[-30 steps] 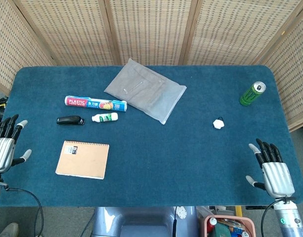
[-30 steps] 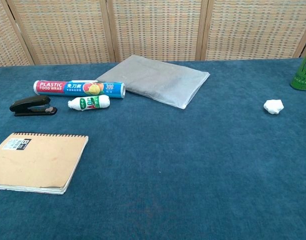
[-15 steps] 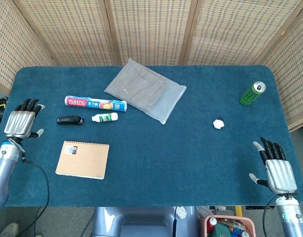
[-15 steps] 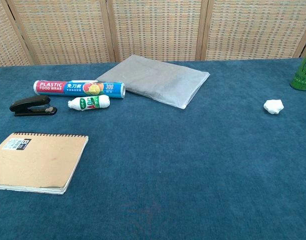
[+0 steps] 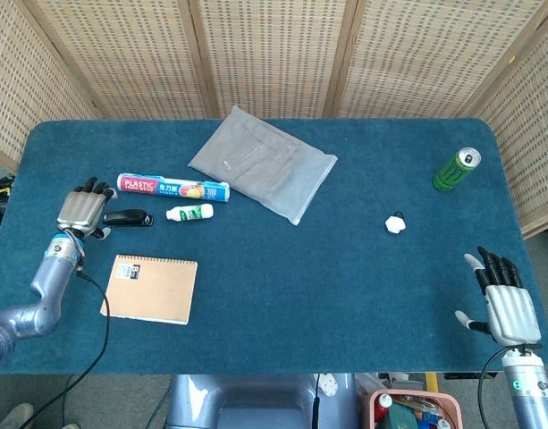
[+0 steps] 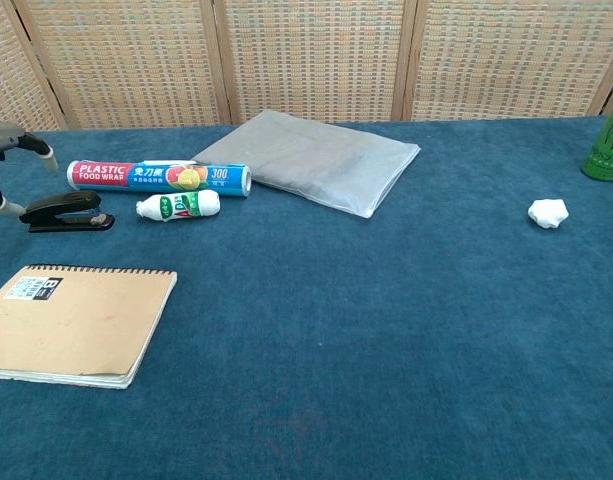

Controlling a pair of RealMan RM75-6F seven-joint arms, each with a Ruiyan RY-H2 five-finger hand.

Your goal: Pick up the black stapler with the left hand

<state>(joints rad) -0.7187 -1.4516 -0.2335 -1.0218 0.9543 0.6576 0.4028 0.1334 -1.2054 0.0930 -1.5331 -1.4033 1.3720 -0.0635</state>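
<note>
Blue felt under your right hand (image 5: pixel 503 307) shows it idle at the near right edge, fingers spread and holding nothing. Further in, your left hand (image 5: pixel 83 211) sits just beside the black stapler (image 5: pixel 128 217), fingers apart and not yet around it. The stapler lies flat on the table (image 5: pixel 345 268), in front of the plastic wrap roll (image 5: pixel 173 187). You have the reach nearly done; grasp and lift remain.

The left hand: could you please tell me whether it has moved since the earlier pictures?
Yes. In the head view, the left hand has travelled from the table's left edge rightward to the black stapler, which has stayed beside the small white bottle.
</note>
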